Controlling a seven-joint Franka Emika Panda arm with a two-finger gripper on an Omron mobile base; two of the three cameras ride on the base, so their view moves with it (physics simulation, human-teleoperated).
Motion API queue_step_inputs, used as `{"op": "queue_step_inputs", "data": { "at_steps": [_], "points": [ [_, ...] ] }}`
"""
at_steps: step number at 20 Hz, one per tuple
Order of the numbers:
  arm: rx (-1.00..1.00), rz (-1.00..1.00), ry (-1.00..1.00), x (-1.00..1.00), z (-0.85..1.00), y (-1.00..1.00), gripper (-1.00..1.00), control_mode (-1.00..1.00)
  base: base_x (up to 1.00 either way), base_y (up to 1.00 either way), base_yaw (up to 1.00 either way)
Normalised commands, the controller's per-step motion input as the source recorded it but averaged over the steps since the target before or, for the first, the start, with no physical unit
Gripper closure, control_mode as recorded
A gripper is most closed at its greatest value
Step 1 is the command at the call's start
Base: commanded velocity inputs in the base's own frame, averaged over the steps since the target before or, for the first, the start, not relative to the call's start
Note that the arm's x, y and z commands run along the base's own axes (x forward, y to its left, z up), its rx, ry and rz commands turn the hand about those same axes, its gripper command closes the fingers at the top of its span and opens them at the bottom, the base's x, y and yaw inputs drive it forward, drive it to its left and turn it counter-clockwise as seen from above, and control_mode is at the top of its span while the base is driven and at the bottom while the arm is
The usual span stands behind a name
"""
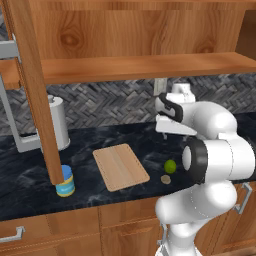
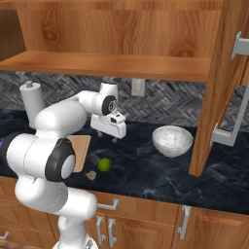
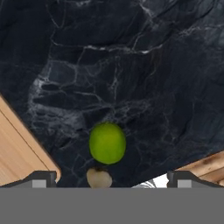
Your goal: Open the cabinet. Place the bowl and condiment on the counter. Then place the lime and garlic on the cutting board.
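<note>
The cabinet (image 1: 140, 67) stands open, its doors (image 2: 219, 87) swung out to both sides. On the counter (image 2: 146, 165) sit the speckled bowl (image 2: 172, 140) at the right and the blue-lidded condiment (image 1: 65, 181) at the left. The cutting board (image 1: 120, 166) lies between them with nothing on it. The lime (image 1: 170, 166) and the garlic (image 1: 165, 179) rest on the stone just right of the board. My gripper (image 2: 107, 137) hovers open above the counter behind them, holding nothing. In the hand view the lime (image 3: 107, 143) and garlic (image 3: 99, 178) lie between the wide-apart fingertips (image 3: 39, 178).
A white paper-towel roll (image 1: 57, 122) stands at the back left by the open left door (image 1: 32, 90). A wall outlet (image 2: 138, 87) sits on the herringbone backsplash. Drawers and low doors (image 2: 146, 219) run beneath the counter's front edge.
</note>
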Motion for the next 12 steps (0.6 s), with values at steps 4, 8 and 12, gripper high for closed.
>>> {"op": "queue_step_inputs", "data": {
  "at_steps": [4,8,12],
  "points": [
    [0.0,-0.02,0.0,-0.07,-0.25,0.0,-1.0,-1.0,0.0,0.0,0.0],
    [0.0,-0.03,0.0,-0.12,-0.31,0.0,-1.0,-1.0,0.0,0.0,0.0],
    [0.0,-0.02,0.0,-0.15,-0.28,0.0,-1.0,-1.0,0.0,0.0,0.0]
  ]
}}
